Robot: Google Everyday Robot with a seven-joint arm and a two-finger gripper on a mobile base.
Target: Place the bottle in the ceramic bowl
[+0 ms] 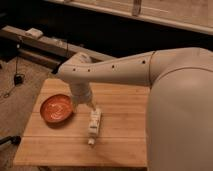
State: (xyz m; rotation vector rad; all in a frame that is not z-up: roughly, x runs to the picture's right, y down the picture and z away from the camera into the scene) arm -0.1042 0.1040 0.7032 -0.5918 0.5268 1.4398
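The ceramic bowl [56, 108] is orange-red with a pale swirl inside and sits on the left part of the wooden table [120, 105]. The whitish bottle [93, 125] lies on its side on the table just right of the bowl, with its narrow end pointing toward the front edge. My gripper [91, 106] hangs down from the white arm [110, 70], and in the picture it shows at the far end of the bottle, next to the bowl's right rim. I cannot tell whether it touches the bottle.
My large white arm housing [180, 110] fills the right side and hides that part of the table. A dark shelf or bench [40, 42] runs behind the table. Cables and carpet [15, 85] lie to the left.
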